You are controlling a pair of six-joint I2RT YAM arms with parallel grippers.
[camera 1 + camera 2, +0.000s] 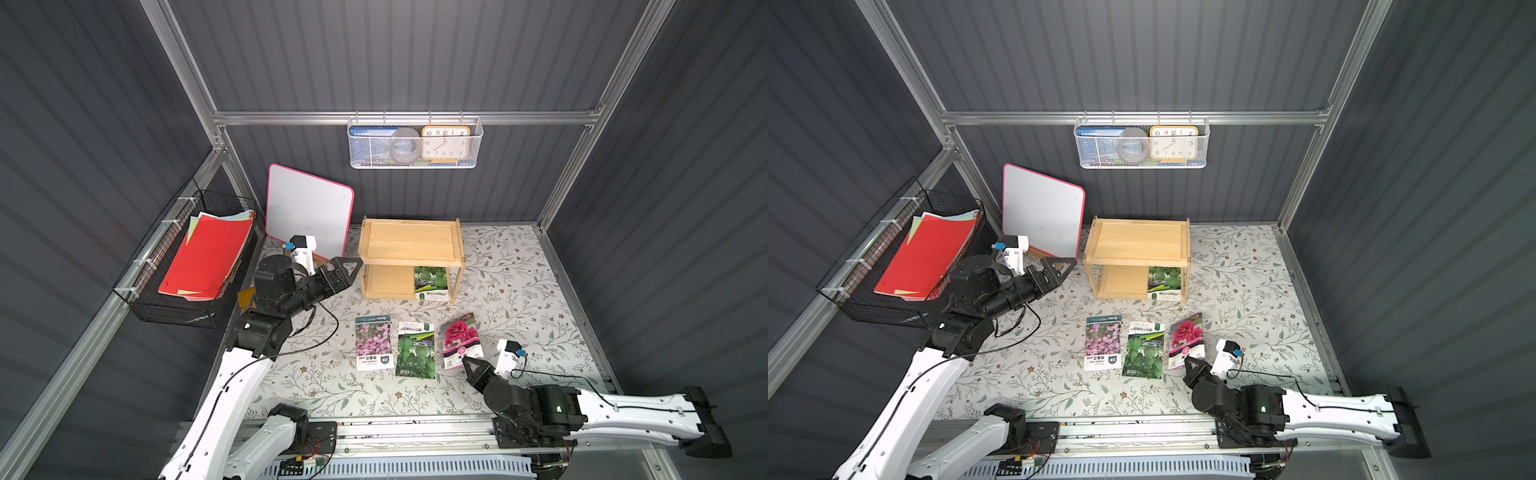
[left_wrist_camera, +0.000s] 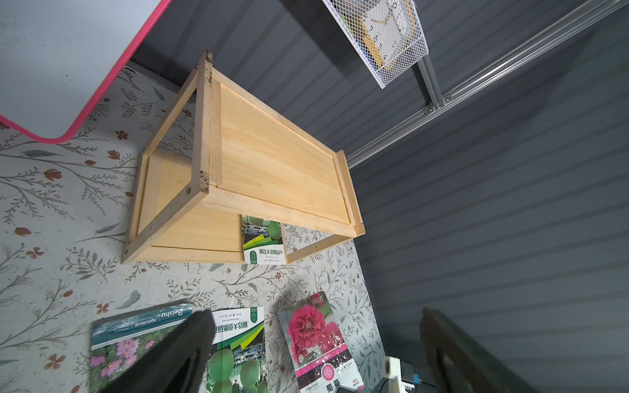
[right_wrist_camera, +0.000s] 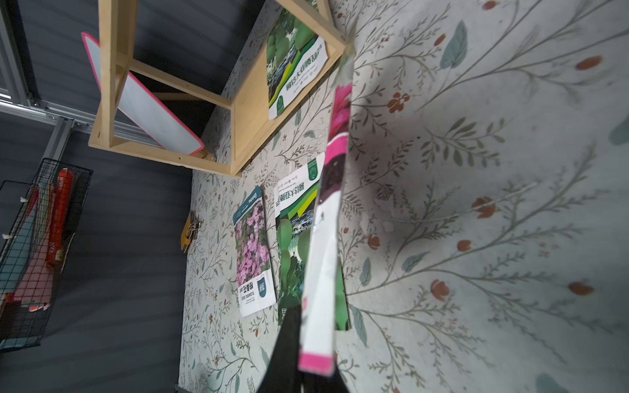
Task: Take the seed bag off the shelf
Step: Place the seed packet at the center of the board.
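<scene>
The light pine shelf [image 1: 409,241] [image 1: 1138,241] [image 2: 272,153] [image 3: 245,112] stands at the back of the table, its top tier bare. A green seed bag [image 1: 432,282] [image 1: 1165,282] [image 2: 263,241] [image 3: 296,64] lies on the right half of its lower tier. My left gripper [image 1: 351,270] [image 1: 1065,268] [image 2: 315,320] hovers open beside the shelf's left side, holding nothing. My right gripper [image 1: 471,365] [image 1: 1192,365] [image 3: 316,360] is shut on the bottom edge of a red-flower seed bag [image 1: 459,338] [image 1: 1185,338] [image 2: 316,340] [image 3: 326,238], tilted up off the table in front of the shelf.
A pink-flower bag [image 1: 373,347] and a second green bag [image 1: 415,349] lie flat left of the held one. A pink-rimmed whiteboard [image 1: 307,208] leans behind the left arm. A black wire basket [image 1: 195,266] of red paper hangs on the left wall, a white mesh basket [image 1: 415,143] on the back wall.
</scene>
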